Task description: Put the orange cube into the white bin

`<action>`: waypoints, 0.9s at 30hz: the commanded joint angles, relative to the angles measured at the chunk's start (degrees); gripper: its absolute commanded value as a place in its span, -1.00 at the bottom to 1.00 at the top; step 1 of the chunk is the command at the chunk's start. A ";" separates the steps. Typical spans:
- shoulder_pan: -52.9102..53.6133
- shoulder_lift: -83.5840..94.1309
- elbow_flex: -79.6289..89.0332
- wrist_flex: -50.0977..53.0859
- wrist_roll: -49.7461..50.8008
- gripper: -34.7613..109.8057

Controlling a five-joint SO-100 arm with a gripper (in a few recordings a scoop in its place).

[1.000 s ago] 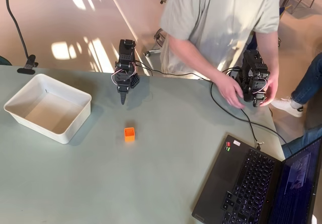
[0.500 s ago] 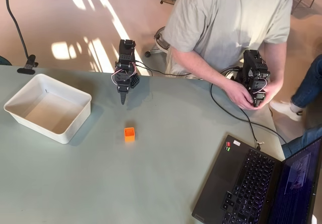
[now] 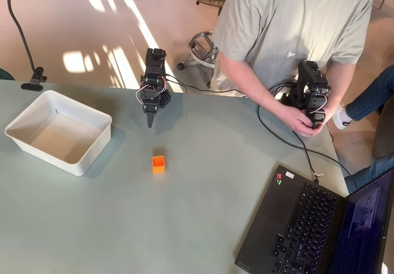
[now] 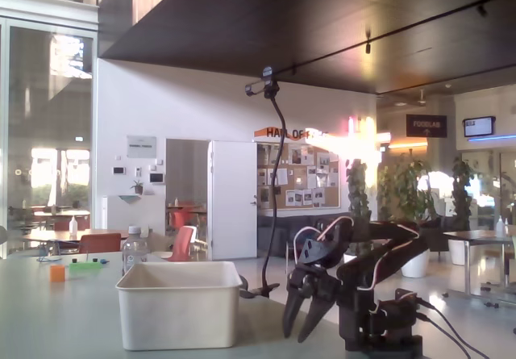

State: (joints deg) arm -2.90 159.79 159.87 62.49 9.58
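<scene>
In the overhead view the small orange cube (image 3: pixel 159 164) lies on the pale green table, alone near the middle. The white bin (image 3: pixel 58 131) stands at the table's left, with nothing in it, well to the left of the cube. My black gripper (image 3: pixel 150 121) hangs at the table's far edge, pointing down, a short way beyond the cube and holding nothing. In the fixed view the white bin (image 4: pixel 179 302) is in front. The gripper (image 4: pixel 298 336) is to its right with its fingertips slightly apart above the table.
An open laptop (image 3: pixel 320 225) fills the near right corner, with a cable running to it across the table. A person (image 3: pixel 289 28) stands behind the far edge. A gooseneck clamp (image 3: pixel 35 79) sits at the far left. A small orange thing (image 4: pixel 56 273) lies far back.
The person behind the table has shifted to the right and drawn their hands in. My arm, the cube and the bin have not moved.
</scene>
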 commanded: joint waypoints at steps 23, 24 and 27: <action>-11.07 -50.10 -64.60 12.92 0.00 -0.31; -11.87 -53.61 -67.59 14.15 0.00 -0.31; -13.71 -63.11 -75.06 17.31 0.00 -0.31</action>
State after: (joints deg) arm -14.85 103.71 90.70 77.70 9.58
